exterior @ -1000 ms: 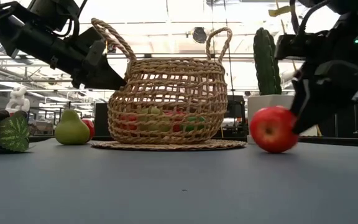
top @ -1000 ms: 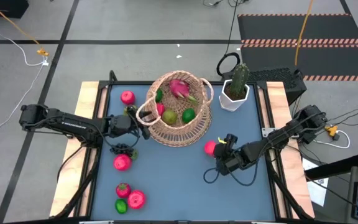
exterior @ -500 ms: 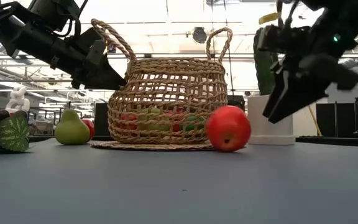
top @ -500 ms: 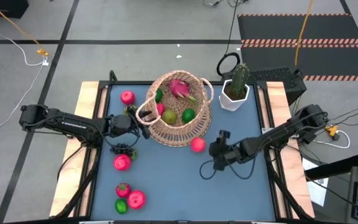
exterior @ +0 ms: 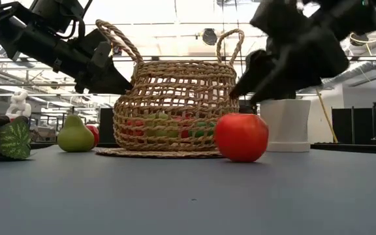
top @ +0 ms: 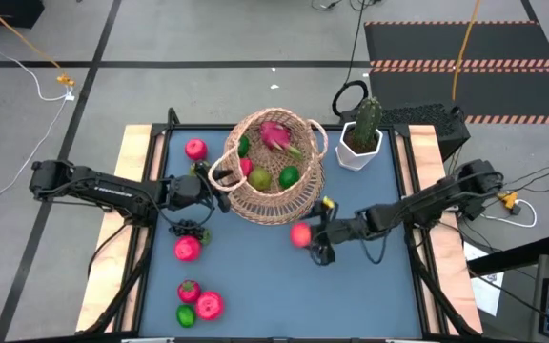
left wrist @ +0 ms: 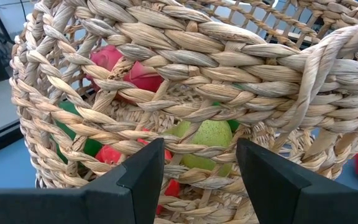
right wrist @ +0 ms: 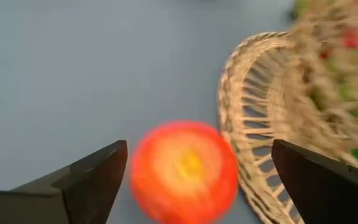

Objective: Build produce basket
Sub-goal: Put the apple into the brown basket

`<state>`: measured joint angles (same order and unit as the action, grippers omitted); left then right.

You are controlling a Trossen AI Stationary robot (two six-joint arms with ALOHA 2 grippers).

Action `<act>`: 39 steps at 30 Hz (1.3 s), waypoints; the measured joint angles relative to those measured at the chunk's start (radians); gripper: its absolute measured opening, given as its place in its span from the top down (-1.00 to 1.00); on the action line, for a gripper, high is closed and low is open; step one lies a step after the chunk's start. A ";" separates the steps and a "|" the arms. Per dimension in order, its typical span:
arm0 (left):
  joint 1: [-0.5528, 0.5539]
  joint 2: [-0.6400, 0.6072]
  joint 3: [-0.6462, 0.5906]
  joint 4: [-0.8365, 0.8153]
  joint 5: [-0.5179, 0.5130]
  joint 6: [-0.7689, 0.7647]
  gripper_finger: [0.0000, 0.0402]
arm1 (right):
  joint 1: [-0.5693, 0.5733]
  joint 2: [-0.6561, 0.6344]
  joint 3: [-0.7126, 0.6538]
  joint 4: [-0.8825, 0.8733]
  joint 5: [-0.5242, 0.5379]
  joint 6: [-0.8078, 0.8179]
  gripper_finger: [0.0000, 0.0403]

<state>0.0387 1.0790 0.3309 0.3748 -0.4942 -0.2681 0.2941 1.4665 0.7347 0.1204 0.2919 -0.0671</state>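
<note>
The tan wicker basket stands at the table's middle on its flat base, holding a pink dragon fruit, a pear and limes. My left gripper is open, level at the basket's left wall, under a loop handle. A red apple rests on the table just near and right of the basket. My right gripper is open right behind the apple; in the right wrist view the apple shows ahead, between the spread fingers, with a gap on each side. My left gripper stands with its open fingers against the basket's left wall, coming level from the table's left. Whether they touch the wicker cannot be told.
A green cactus in a white pot stands at the far right. A red apple lies far left. Dark grapes, red fruits and a lime lie near left. Bare blue table spreads near right.
The red apple has rolled from beside my right gripper toward the table's left, ending close to the basket's base. My right gripper has followed it leftward and now stands just behind it. My left arm and the basket have kept still.
</note>
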 joint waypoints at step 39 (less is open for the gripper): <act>-0.001 0.000 0.000 -0.025 -0.004 -0.012 -0.02 | -0.143 0.495 0.081 0.768 -0.216 0.182 -0.92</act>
<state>0.0382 1.0790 0.3309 0.3500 -0.4980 -0.2805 0.1509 1.9610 0.8160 0.8880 0.0758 0.1154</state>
